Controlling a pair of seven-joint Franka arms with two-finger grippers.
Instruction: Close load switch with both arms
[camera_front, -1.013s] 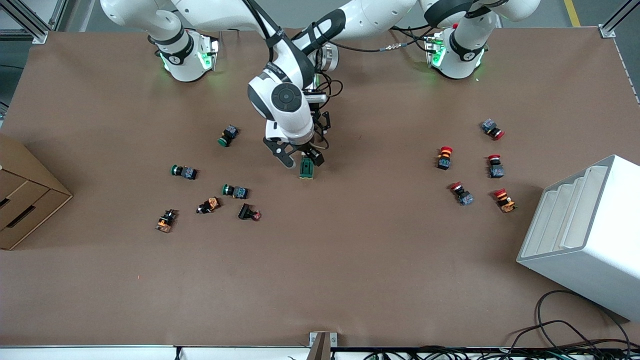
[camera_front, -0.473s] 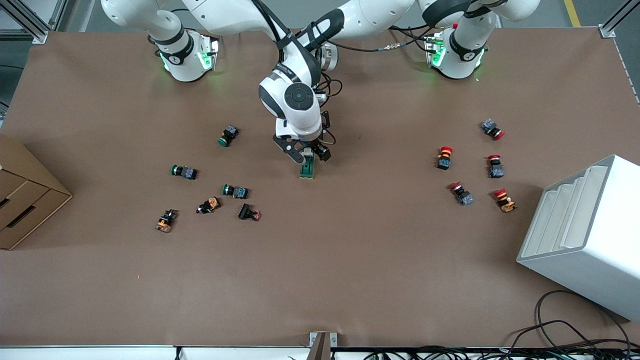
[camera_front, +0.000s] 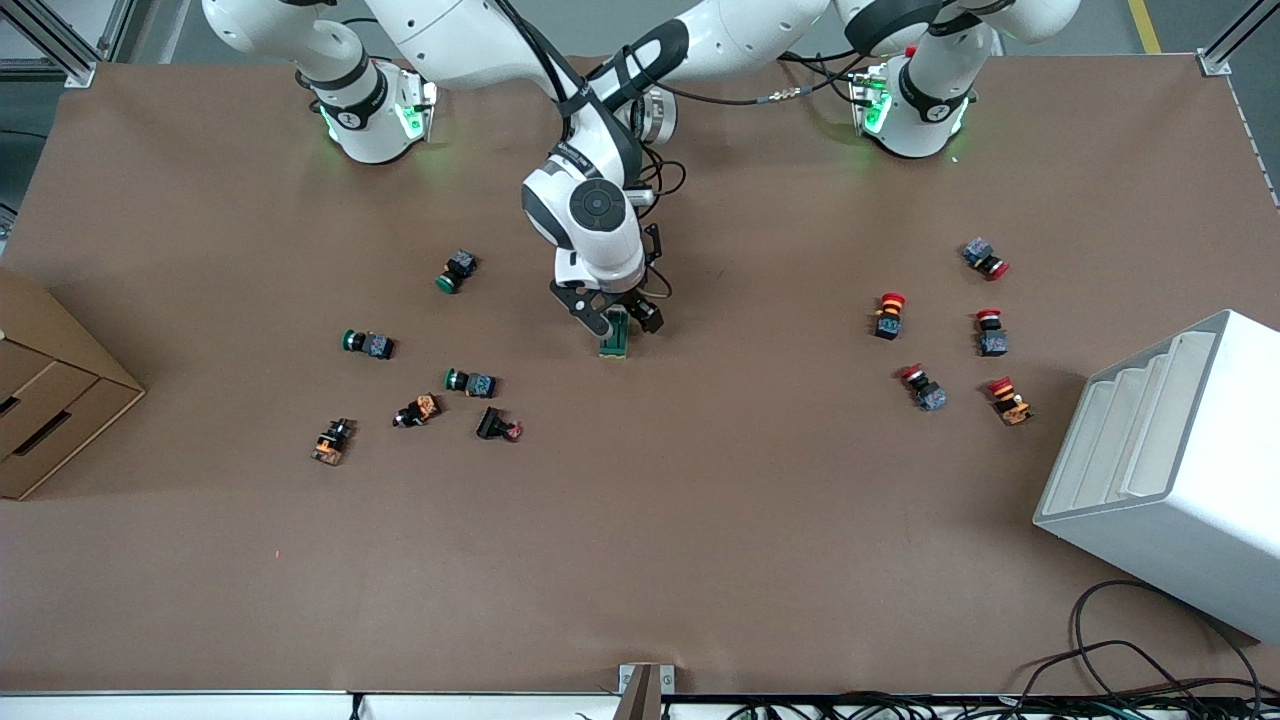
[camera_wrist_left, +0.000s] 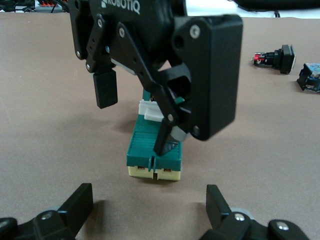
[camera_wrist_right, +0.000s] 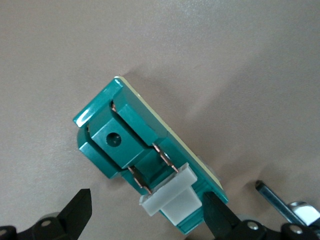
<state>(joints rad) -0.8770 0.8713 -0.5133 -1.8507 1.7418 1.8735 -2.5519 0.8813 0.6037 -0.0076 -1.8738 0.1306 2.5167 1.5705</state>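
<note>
From the front, the load switch lies mid-table between the two push-button groups, with the right gripper low over it, fingers spread either side of its upper end. In the left wrist view, the left gripper sits near the table, fingers parted, facing the switch's cream end (not touching it). The right wrist view shows the white lever between the right gripper's open fingers.

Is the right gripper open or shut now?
Open: the right gripper has its fingers apart, astride the load switch, not clamping it.
</note>
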